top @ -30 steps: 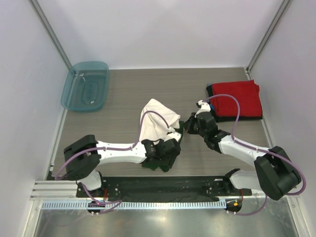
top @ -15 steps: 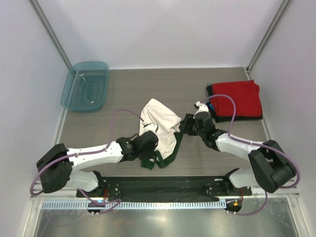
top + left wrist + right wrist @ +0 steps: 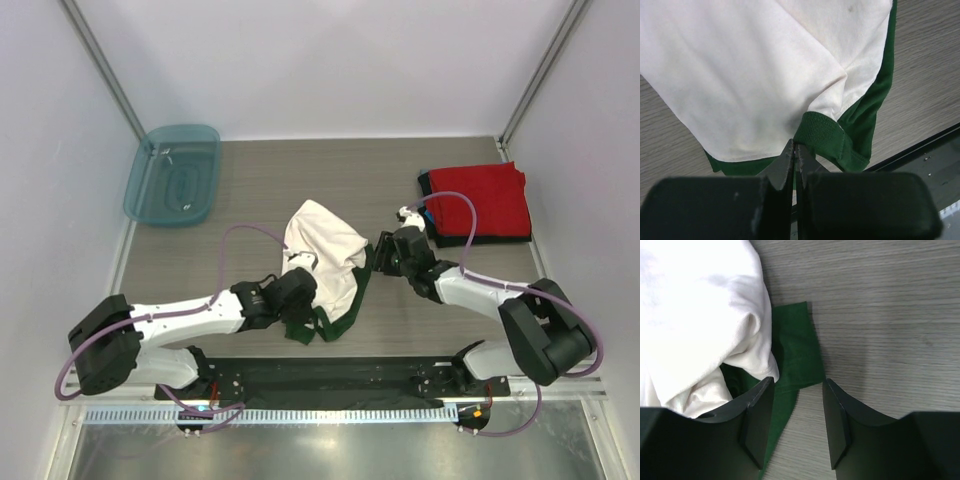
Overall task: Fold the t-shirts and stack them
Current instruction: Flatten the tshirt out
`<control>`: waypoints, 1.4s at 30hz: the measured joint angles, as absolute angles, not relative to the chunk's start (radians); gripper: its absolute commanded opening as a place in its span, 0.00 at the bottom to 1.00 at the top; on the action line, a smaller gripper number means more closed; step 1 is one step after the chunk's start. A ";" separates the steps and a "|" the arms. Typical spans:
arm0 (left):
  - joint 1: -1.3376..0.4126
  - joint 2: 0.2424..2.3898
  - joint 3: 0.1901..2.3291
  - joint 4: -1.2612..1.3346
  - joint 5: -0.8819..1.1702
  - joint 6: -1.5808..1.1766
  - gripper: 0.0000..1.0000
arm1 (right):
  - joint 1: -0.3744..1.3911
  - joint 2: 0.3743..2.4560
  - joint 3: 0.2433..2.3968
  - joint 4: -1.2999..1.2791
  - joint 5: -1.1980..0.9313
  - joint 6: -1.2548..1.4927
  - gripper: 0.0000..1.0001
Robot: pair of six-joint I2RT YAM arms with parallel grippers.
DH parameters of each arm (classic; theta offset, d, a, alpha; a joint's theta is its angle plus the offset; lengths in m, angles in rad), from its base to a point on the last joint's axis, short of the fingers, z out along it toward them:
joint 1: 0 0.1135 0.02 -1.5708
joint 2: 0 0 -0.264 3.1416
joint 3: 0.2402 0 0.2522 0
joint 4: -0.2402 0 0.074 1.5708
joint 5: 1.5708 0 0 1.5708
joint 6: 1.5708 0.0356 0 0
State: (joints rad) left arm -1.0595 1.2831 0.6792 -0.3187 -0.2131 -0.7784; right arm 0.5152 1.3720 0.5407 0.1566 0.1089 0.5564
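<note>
Left gripper (image 3: 794, 150) pinches the crumpled white t-shirt (image 3: 740, 75) beside its ribbed green cuff (image 3: 822, 135); right gripper (image 3: 797, 425) gapes, released, over a flat green sleeve (image 3: 795, 350), near the table (image 3: 880, 315)'s middle.

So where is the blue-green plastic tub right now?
In the top view, the teal plastic tub sits at the far left corner of the grey wood table, apart from the crumpled white and green t-shirt mid-table.

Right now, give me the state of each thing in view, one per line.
White and green t-shirt, crumpled, unfolded.
Red t-shirt, folded, lying on a dark one.
Teal tub, upright.
Left gripper, jaws shut on the shirt's green cuff.
Right gripper, jaws open over green cloth.
</note>
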 measured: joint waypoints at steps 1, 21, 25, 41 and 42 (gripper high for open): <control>-1.060 1.279 0.679 -0.319 -0.213 -0.779 0.00 | 0.513 1.369 0.541 0.157 0.114 0.557 0.50; -1.058 1.192 0.649 -0.327 -0.234 -0.786 0.00 | 0.500 1.544 0.637 0.157 0.058 0.556 0.01; -1.034 1.214 0.665 -0.371 -0.250 -0.787 0.00 | 0.496 1.530 0.633 0.150 0.067 0.564 0.01; -0.525 1.018 0.975 -0.612 -0.184 -0.752 0.00 | 0.245 1.209 0.942 -0.194 0.077 0.572 0.01; -0.521 1.007 1.027 -0.635 -0.189 -0.749 0.00 | 0.245 1.200 0.987 -0.212 0.075 0.570 0.01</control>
